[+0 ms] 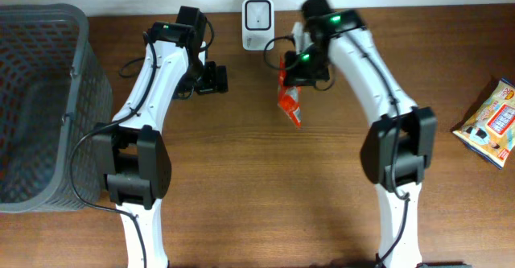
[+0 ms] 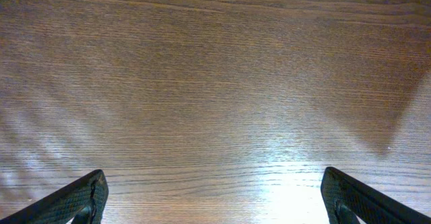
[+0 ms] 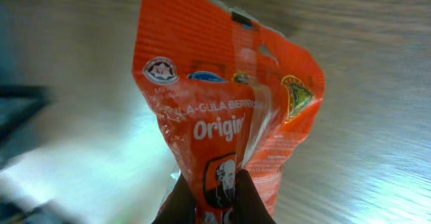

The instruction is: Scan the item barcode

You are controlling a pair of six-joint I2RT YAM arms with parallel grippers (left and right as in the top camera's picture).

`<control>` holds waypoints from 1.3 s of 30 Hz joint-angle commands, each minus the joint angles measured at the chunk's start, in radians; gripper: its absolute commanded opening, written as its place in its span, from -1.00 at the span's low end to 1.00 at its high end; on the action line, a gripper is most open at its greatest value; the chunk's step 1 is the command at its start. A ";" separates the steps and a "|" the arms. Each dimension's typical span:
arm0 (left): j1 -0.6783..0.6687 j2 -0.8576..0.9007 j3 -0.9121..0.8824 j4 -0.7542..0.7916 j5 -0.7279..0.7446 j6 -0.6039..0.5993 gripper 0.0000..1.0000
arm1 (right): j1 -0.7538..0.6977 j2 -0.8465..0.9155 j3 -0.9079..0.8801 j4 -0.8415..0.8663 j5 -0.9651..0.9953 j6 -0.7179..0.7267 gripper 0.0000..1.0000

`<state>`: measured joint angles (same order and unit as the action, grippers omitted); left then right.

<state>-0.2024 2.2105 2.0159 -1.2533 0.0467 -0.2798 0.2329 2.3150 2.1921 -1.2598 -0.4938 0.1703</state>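
1. Overhead: the right claw [image 1: 290, 76] is clamped on one end of the orange packet [image 1: 291, 107], which trails back from it. The white scanner [image 1: 257, 14] stands just ahead, to the claw's left. The left claw [image 1: 213, 78] is spread and holds nothing.
2. Left wrist: the fingers [image 2: 74, 200] stand wide apart, with bare table [image 2: 215, 83] between them.
3. Right wrist: the dark fingertips [image 3: 180, 200] pinch the packet's edge, and the packet reaches ahead of them.

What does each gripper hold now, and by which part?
The right gripper pinches the crinkled orange plastic snack packet by one end; the left gripper is open and holds nothing.
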 commanded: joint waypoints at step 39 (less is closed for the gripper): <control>0.000 -0.004 -0.002 -0.001 -0.010 0.002 0.98 | -0.037 -0.002 -0.370 0.073 0.029 -0.123 -0.92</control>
<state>-0.2024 2.2105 2.0159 -1.2530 0.0467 -0.2798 0.1726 2.3108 1.8320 -1.2083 -0.4644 0.0002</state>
